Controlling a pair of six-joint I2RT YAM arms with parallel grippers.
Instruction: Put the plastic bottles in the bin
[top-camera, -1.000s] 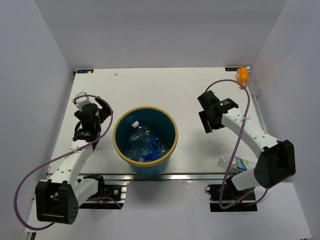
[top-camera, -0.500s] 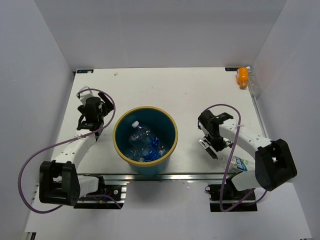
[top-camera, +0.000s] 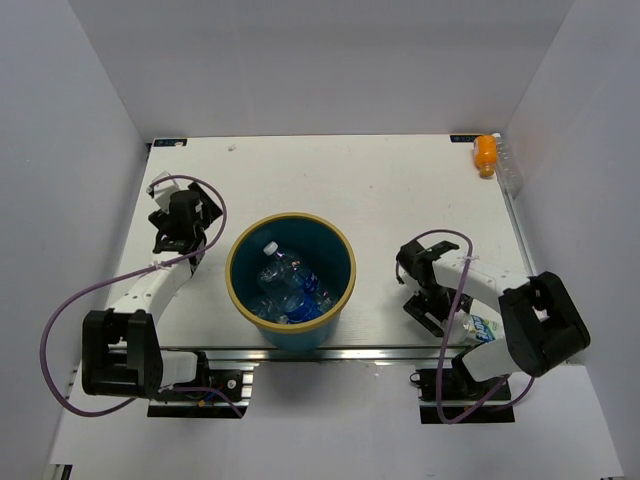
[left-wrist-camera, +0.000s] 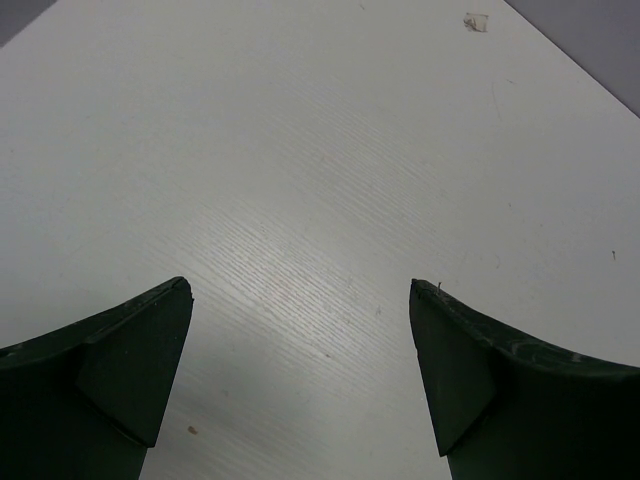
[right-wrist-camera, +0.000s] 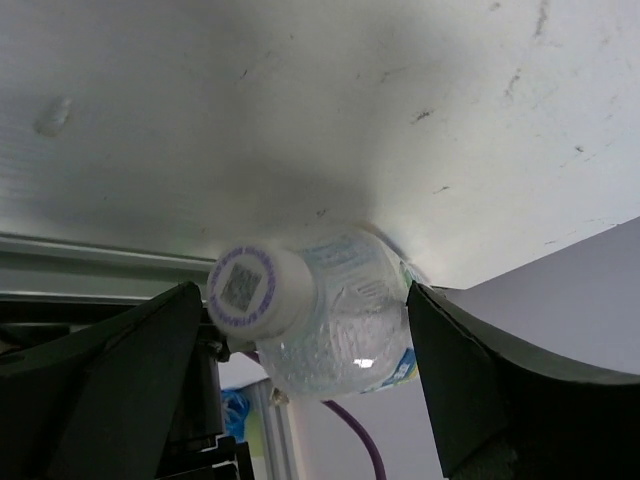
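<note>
The green-white labelled bottle (right-wrist-camera: 340, 325) lies on its side at the near right edge of the table (top-camera: 350, 170), just beside the right arm's base. Its long axis runs roughly along that edge, and its white cap (right-wrist-camera: 244, 290), printed in purple, points toward the bin's side. Your right pincer (top-camera: 432, 315) is down low over it and spread wide. In the right wrist view its fingers (right-wrist-camera: 120, 380) flank the bottle, one close by the cap and the other close by the crumpled body. You cannot tell whether either one is touching, and nothing is gripped.

Your left pincer (left-wrist-camera: 300, 290) is also released, its jaws wide apart over bare table to the left of the bin (top-camera: 232, 270), holding nothing. A tiny pale scrap (left-wrist-camera: 475, 20) lies on the table well ahead of it.

The bin stands near the front edge between the two arms, with several blue-labelled bottles (top-camera: 285, 285) piled inside. An orange-filled bottle (top-camera: 485, 152) sits in the far right corner, with a clear unlabelled bottle (top-camera: 510, 172) just beside it against the right wall. Both are well apart from either pincer. The right arm's purple cable (top-camera: 440, 238) loops above its wrist, close to the bottle you are straddling.
</note>
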